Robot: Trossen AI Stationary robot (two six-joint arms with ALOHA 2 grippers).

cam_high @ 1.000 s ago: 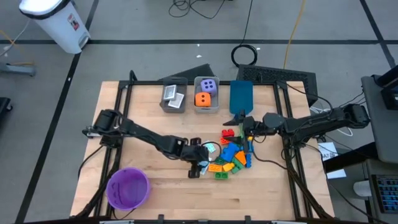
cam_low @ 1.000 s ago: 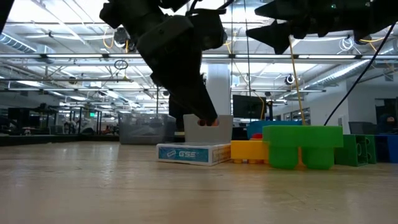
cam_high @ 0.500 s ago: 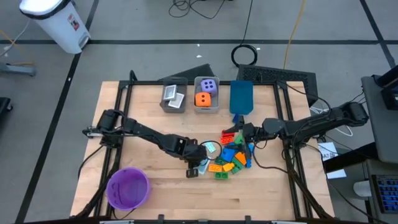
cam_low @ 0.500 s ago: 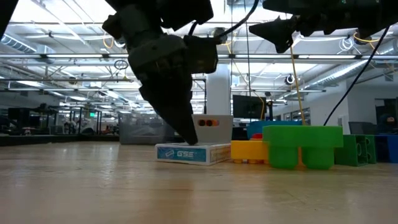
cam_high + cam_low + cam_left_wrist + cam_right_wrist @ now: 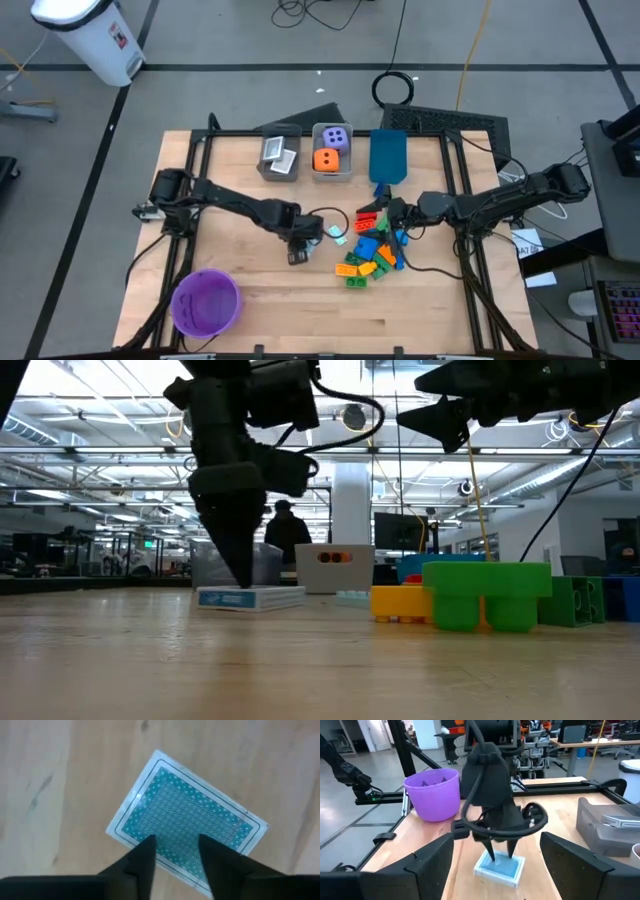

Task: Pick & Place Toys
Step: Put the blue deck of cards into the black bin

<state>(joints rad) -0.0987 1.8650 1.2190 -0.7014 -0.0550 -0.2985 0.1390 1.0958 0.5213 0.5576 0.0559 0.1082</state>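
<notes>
The left hand [image 5: 297, 247] is pointed down onto a teal-backed card [image 5: 186, 837] lying flat on the worktop [image 5: 250, 290], its fingers [image 5: 141, 862] slightly apart and holding nothing. The right hand [image 5: 385, 213] is held wide apart and empty above the pile of bricks [image 5: 368, 255].

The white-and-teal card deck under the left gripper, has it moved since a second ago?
Yes. In the low view the white-and-teal card deck has slid left, away from the yellow brick it sat against, with the left gripper on it.
</notes>
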